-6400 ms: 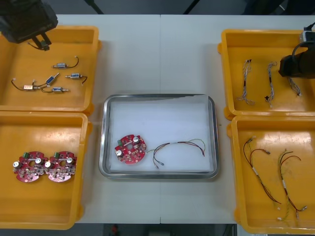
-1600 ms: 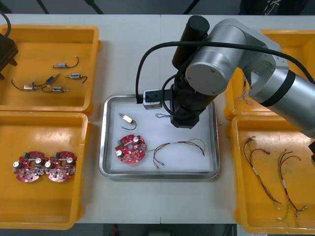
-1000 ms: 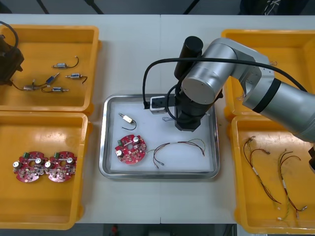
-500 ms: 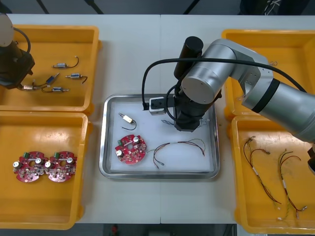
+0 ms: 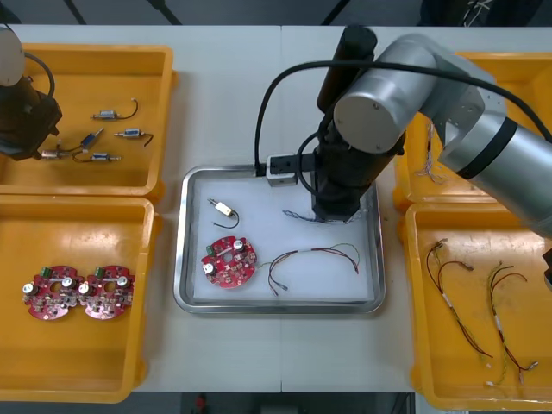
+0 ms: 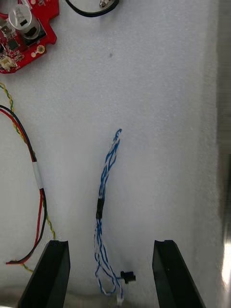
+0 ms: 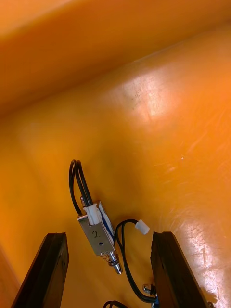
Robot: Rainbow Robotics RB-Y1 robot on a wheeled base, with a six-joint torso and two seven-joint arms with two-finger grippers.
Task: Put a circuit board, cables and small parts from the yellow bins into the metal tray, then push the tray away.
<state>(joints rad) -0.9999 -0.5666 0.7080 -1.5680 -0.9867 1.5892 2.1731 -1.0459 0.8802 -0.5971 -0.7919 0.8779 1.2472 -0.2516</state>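
Observation:
My right gripper (image 5: 332,211) hangs open over the far right part of the metal tray (image 5: 185,259). A twisted blue and white cable (image 6: 107,192) lies flat on the tray's white inside, between the right gripper's (image 6: 113,276) fingers and untouched. In the tray also lie a red circuit board (image 5: 229,261), a red and yellow cable (image 5: 315,256) and a small metal part (image 5: 223,210). My left gripper (image 5: 34,147) is open low over the far left yellow bin (image 5: 86,69). A small metal part (image 7: 96,231) with a black lead lies between the left gripper's (image 7: 108,274) fingers.
Several more small metal parts (image 5: 116,114) lie in the far left bin. The near left bin holds two circuit boards (image 5: 78,291). Blue and white cables (image 5: 431,142) lie in the far right bin, red and yellow ones (image 5: 474,293) in the near right bin.
My right gripper has opened and lifted a little, leaving the blue and white cable lying in the tray. My left gripper has moved in over the far left bin's small parts.

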